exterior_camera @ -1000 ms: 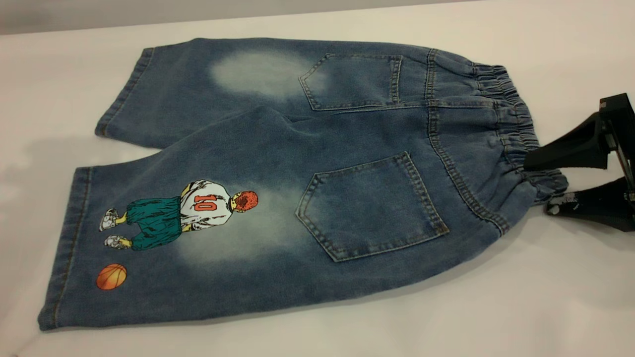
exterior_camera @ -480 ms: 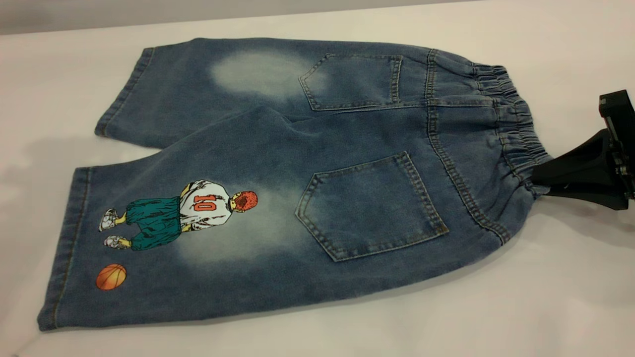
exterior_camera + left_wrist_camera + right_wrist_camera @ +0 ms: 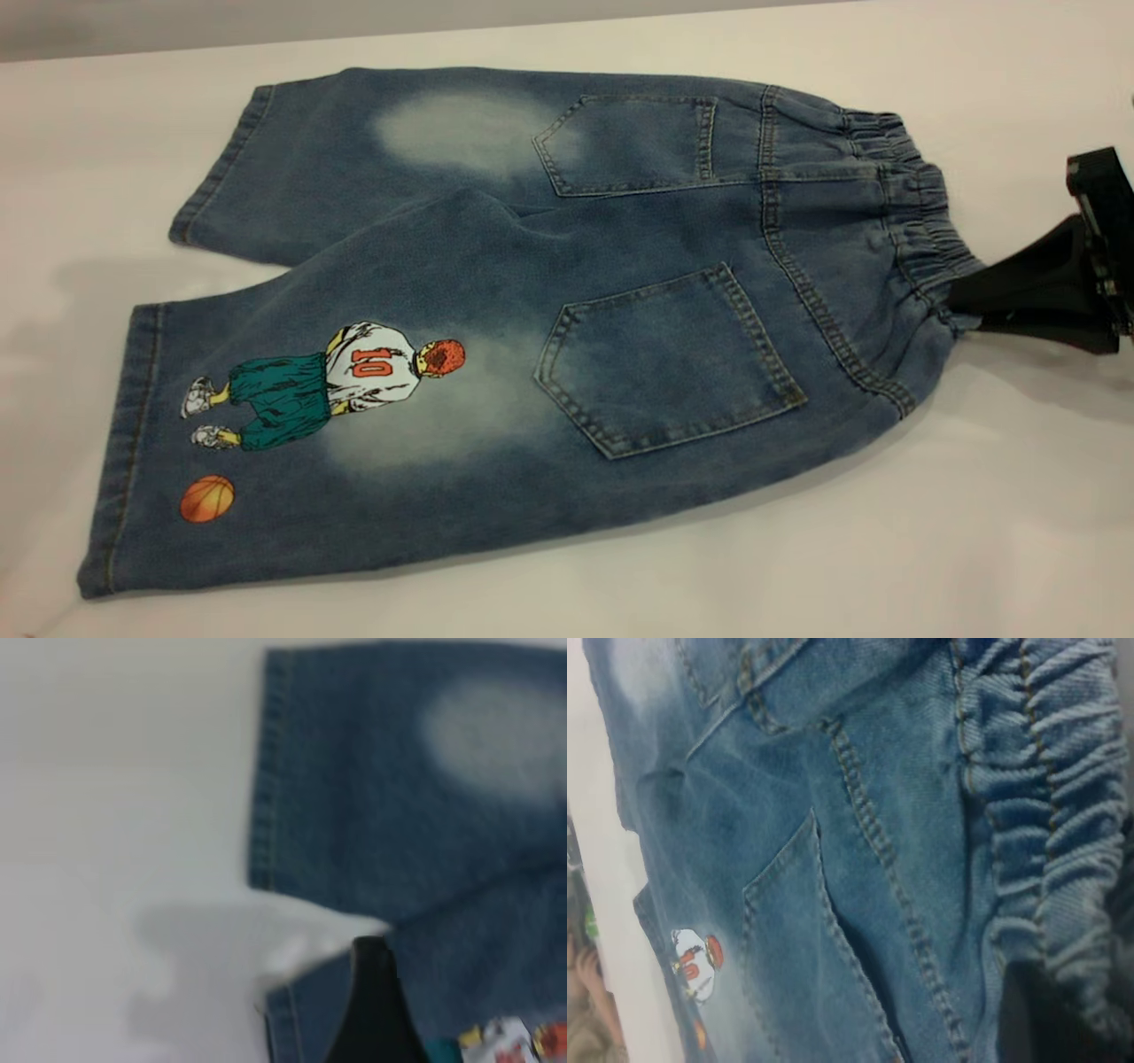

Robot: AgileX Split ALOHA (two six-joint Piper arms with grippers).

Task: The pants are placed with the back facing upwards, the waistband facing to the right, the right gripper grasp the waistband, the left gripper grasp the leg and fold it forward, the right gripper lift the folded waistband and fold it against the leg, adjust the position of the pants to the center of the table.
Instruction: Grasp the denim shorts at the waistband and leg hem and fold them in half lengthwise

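One pair of knee-length blue washed-denim pants (image 3: 532, 328) flat on the plain white table (image 3: 974, 532), back pockets up, gathered elastic waistband (image 3: 921, 230) toward the right edge. Black angular right gripper (image 3: 961, 306) at the waistband's near corner, jaws clamped on the ruffled denim there. Printed leg (image 3: 292, 416) with the number-10 player and orange basketball nearest the camera, lying flat. Black bulky left gripper (image 3: 372, 1010) hovering over that leg's hem; only one finger visible, jaw state cannot tell
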